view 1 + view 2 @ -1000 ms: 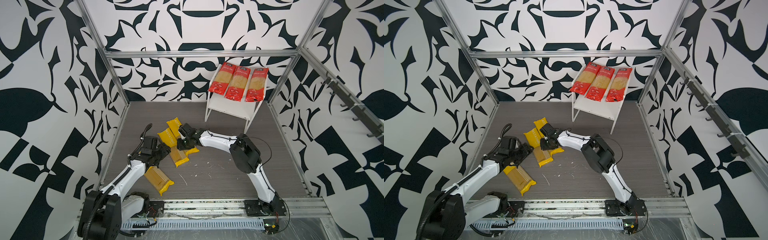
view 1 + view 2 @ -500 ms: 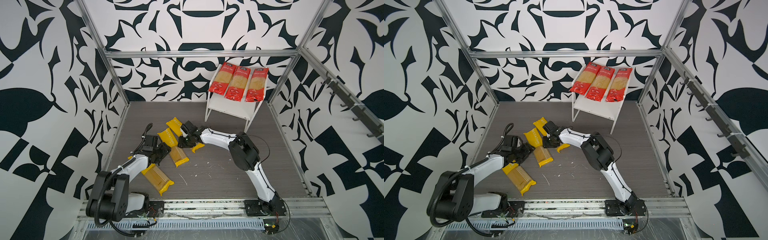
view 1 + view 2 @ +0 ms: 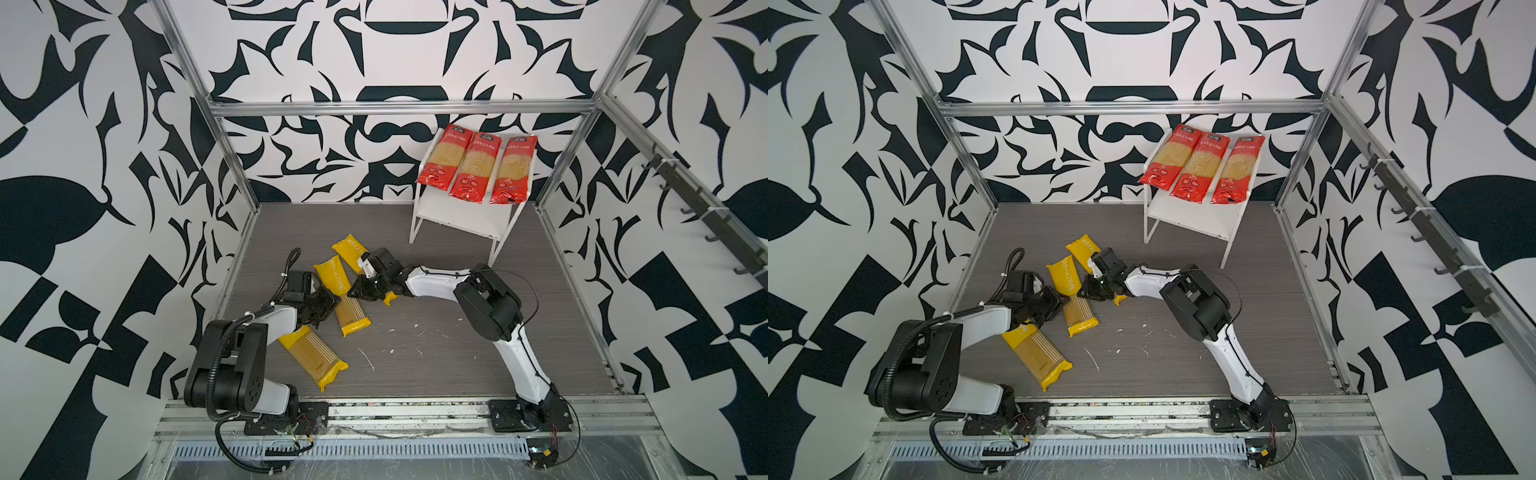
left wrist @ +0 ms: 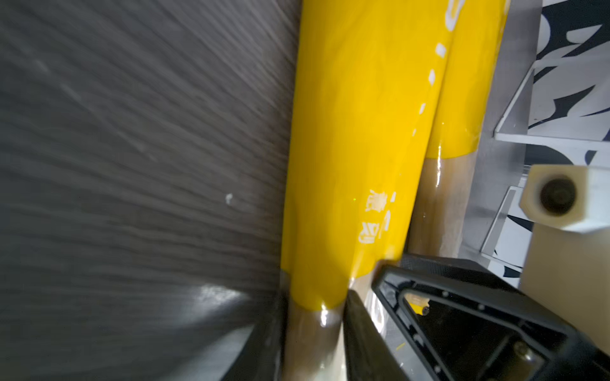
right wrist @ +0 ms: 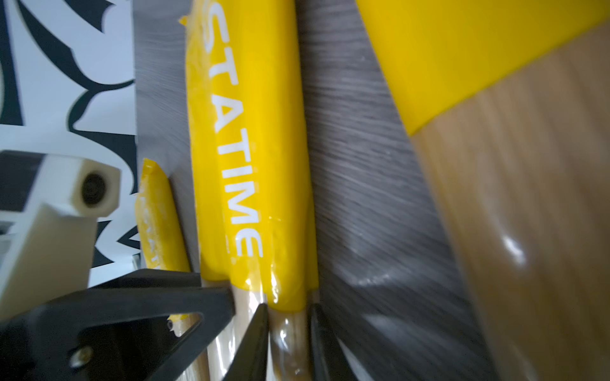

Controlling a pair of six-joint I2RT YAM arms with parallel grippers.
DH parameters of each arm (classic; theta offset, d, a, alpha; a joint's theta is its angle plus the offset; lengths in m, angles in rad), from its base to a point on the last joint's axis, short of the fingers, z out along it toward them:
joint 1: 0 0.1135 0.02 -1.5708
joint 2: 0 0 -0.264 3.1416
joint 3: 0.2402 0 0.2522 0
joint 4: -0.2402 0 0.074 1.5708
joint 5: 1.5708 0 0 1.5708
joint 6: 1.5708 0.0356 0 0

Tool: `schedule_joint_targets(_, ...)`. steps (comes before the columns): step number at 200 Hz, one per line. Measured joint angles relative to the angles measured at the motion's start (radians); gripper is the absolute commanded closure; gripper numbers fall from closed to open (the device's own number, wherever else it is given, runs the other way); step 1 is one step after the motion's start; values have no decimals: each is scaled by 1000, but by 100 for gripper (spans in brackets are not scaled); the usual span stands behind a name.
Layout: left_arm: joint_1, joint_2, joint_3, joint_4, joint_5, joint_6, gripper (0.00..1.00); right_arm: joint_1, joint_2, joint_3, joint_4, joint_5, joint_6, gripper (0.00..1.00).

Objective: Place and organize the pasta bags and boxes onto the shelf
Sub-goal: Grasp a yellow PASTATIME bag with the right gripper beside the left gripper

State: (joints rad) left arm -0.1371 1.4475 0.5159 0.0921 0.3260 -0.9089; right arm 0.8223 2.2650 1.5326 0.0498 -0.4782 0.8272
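Three red-ended pasta packets (image 3: 473,166) lie side by side on the top board of the white shelf (image 3: 461,218) at the back right. Three yellow-ended packets lie on the floor. My left gripper (image 3: 322,307) (image 4: 312,330) and right gripper (image 3: 361,290) (image 5: 288,326) meet at the middle yellow packet (image 3: 337,277) (image 3: 1070,279) from opposite sides. Each is shut on its clear part just below the yellow end (image 4: 346,148) (image 5: 251,148). The far yellow packet (image 3: 350,248) runs under the right wrist. The near yellow packet (image 3: 313,357) lies beside the left forearm.
The shelf's lower tier (image 3: 1187,216) holds nothing. Small white crumbs (image 3: 390,351) dot the dark floor in front of the right arm. Metal frame posts (image 3: 232,166) and patterned walls close in the floor on three sides.
Both grippers moved in on the middle yellow packet from either side and their jaws closed on it. The left arm's elbow moved forward. The middle packet has turned a little, its near end swinging left.
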Motion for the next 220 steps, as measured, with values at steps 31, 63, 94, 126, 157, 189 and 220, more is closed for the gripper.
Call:
schedule_joint_targets(31,2,-8,-2,1,6,0,71,-2,-21,-72,124,-15,48,90)
schedule_joint_targets(63,2,-24,-11,-10,14,-1,64,-3,-46,-144,210,-27,111,97)
schedule_joint_targets(94,28,-58,-34,-27,58,-14,52,-2,-95,-208,229,-47,153,100)
schedule_joint_targets(126,154,-163,-84,-23,182,-54,35,4,-156,-254,233,-58,179,100)
schedule_joint_targets(157,185,-302,-82,-5,247,-70,24,6,-219,-283,215,-56,193,100)
schedule_joint_targets(189,185,-329,-84,73,296,-113,19,3,-280,-300,192,-49,212,100)
schedule_joint_targets(220,185,-286,-109,222,330,-190,16,-3,-333,-315,186,-42,226,100)
